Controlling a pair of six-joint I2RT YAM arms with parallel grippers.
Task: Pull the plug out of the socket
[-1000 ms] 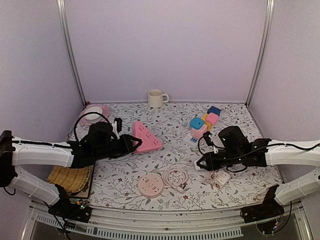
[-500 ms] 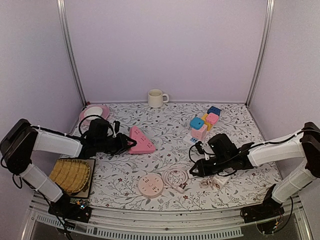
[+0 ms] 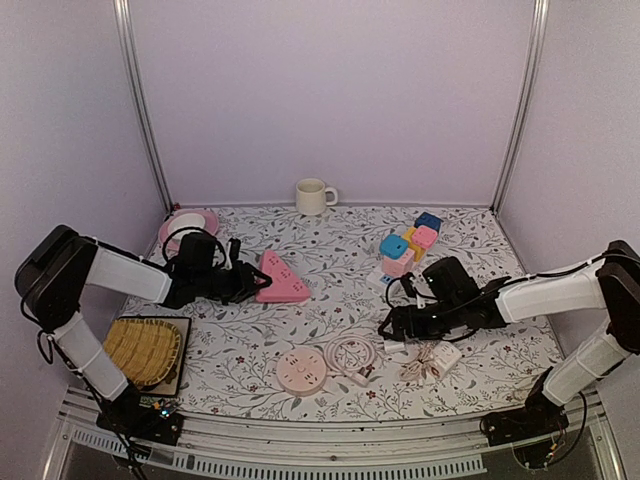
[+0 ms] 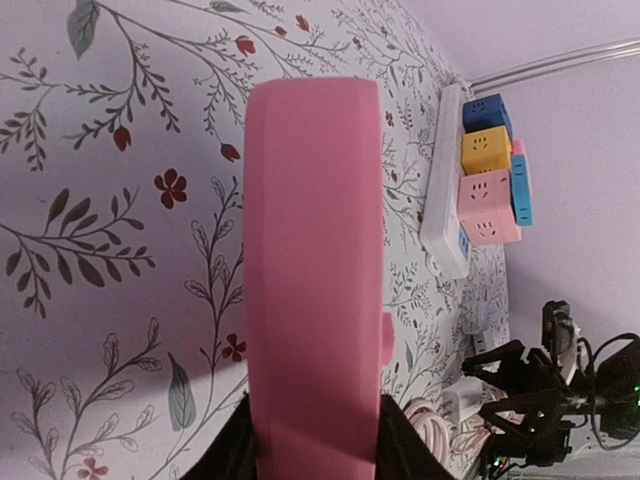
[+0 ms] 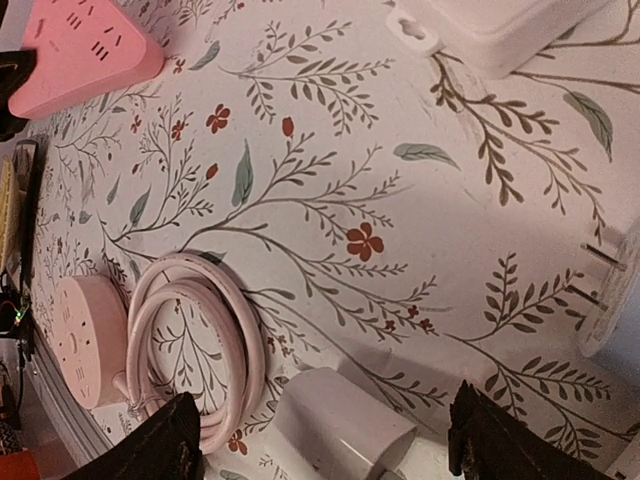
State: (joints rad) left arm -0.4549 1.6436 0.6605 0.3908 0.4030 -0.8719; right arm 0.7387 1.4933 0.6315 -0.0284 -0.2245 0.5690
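**Robot test booth in a lab**
Behind the white mug (image 3: 315, 196) rise bare lilac panels held by aluminium posts (image 3: 141, 110), boxing in a table (image 3: 345, 232) under a floral cloth. On the camera side of the mug, a metal rail (image 3: 320, 432) carries the cabled left arm (image 3: 120, 278) and right arm (image 3: 550, 295). Staged props such as a pink triangular power strip (image 3: 281, 281) lie in front of the mug.

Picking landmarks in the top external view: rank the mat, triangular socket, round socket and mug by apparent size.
1. Mat.
2. Triangular socket and round socket, about alike.
3. Mug, smallest, though farthest back.
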